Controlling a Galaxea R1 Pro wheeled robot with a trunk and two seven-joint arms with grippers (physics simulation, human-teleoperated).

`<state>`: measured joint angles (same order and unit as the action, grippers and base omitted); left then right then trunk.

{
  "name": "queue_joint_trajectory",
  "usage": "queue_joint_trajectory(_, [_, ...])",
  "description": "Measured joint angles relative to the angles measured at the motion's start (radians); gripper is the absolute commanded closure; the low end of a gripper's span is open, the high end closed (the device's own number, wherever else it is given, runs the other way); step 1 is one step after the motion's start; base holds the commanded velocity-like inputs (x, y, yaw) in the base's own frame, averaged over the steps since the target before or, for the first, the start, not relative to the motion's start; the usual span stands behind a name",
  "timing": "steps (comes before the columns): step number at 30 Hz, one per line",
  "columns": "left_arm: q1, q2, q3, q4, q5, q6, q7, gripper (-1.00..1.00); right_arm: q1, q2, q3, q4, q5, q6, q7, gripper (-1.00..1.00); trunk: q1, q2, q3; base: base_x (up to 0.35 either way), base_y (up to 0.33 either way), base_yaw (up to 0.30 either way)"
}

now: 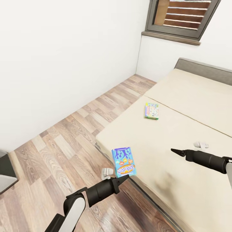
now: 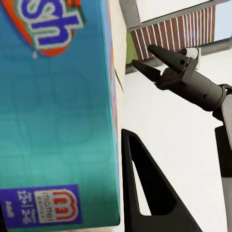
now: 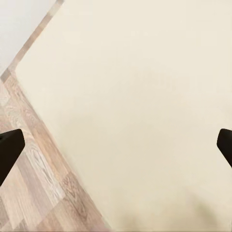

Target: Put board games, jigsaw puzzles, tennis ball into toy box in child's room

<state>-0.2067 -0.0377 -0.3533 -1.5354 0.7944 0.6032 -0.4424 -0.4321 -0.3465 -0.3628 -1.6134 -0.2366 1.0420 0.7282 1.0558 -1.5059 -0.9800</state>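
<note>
A blue board game (image 1: 123, 162) is held upright in the left claw (image 1: 124, 178) at the bed (image 1: 180, 161) edge; a second game (image 1: 151, 111) is left lying farther up the mattress. The right claw (image 1: 178, 151) is spread wide, empty. No toy box is seen, so nothing can be judged stowed.

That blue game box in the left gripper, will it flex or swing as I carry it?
The blue game box looks like a flat, rigid carton, so it probably won't flex. The left gripper pinches it near its lower edge while it stands upright, so it may pivot or tip. Its glossy printed face could let it slip.
</note>
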Motion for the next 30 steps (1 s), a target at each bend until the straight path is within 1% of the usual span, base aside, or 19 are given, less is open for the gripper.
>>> queue_joint_trajectory(7, [0.007, 0.001, 0.004, -0.015, 0.0, 0.0, -0.001, 1.0, 0.0, 0.0, -0.001, 0.0, 0.0, 0.0, 0.0, -1.0, -0.027, 0.049, 0.029, 0.0, 0.0, 0.208])
queue_joint_trajectory(9, [0.008, 0.001, 0.008, -0.016, -0.001, 0.0, -0.001, 1.0, 0.0, 0.0, -0.001, 0.0, 0.0, 0.0, 0.0, -1.0, -0.035, 0.063, 0.038, 0.0, 0.0, 0.225])
queue_joint_trajectory(12, [0.01, 0.001, 0.026, -0.019, -0.001, 0.0, -0.002, 1.0, 0.0, -0.001, -0.001, 0.0, 0.0, 0.0, 0.0, -1.0, -0.046, 0.084, 0.05, 0.0, 0.0, 0.231])
queue_joint_trajectory(16, [0.014, 0.001, 0.04, -0.021, -0.001, 0.001, -0.006, 1.0, 0.0, -0.001, -0.001, 0.0, 0.0, 0.0, 0.0, -1.0, -0.061, 0.112, 0.067, 0.0, 0.0, 0.232])
queue_joint_trajectory(21, [0.02, 0.001, 0.052, -0.022, -0.001, 0.001, -0.015, 1.0, 0.0, -0.001, 0.0, 0.0, 0.0, 0.0, 0.0, -1.0, -0.081, 0.147, 0.088, 0.0, 0.0, 0.225])
queue_joint_trajectory(30, [0.024, 0.001, 0.06, -0.023, 0.0, 0.001, -0.02, 1.0, 0.0, -0.005, -0.001, 0.0, 0.0, 0.0, 0.0, -1.0, -0.115, 0.21, 0.126, 0.0, 0.0, 0.211])
